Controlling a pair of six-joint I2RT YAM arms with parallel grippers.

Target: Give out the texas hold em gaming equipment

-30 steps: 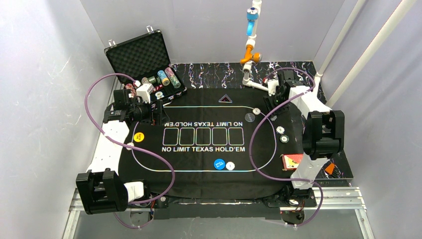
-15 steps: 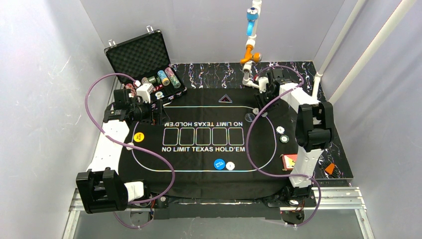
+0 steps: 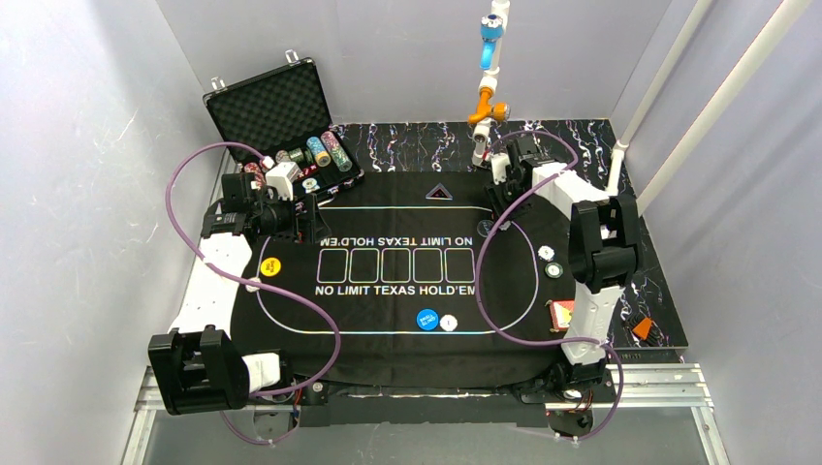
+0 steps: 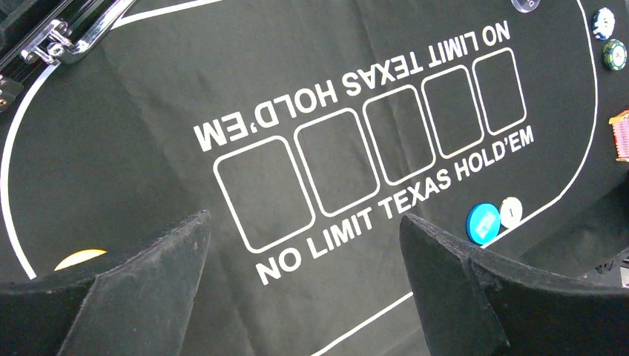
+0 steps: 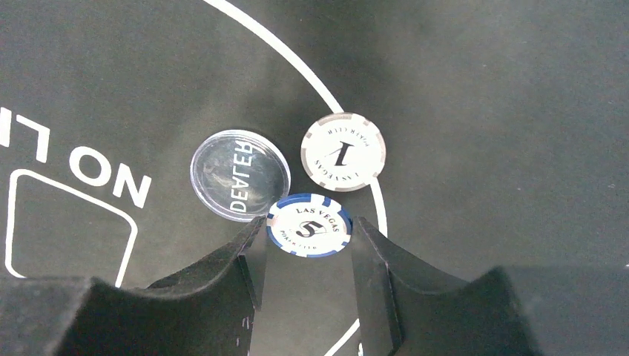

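Observation:
My right gripper (image 5: 305, 236) is shut on a white chip with blue stripes marked "5" (image 5: 309, 225), one fingertip on each side of its rim. Just beyond it on the black mat (image 5: 460, 96) lie a clear "DEALER" button (image 5: 239, 176) and a grey-striped white chip marked "1" (image 5: 343, 151). In the top view this gripper (image 3: 499, 189) is over the mat's far right. My left gripper (image 4: 304, 248) is open and empty above the mat's left part (image 3: 310, 218). A yellow button (image 3: 271, 266), a blue button (image 3: 427, 319) and a white button (image 3: 449, 323) lie on the mat.
The open black case (image 3: 281, 121) with stacked chips (image 3: 325, 150) stands at the back left. Two chips (image 3: 548, 253) (image 3: 553, 270) and the red card deck (image 3: 562, 313) lie at the right. Purple cables loop over both sides of the mat.
My right arm has swung left and towards the far edge of the mat, its gripper now near the dealer button. The left arm has not moved.

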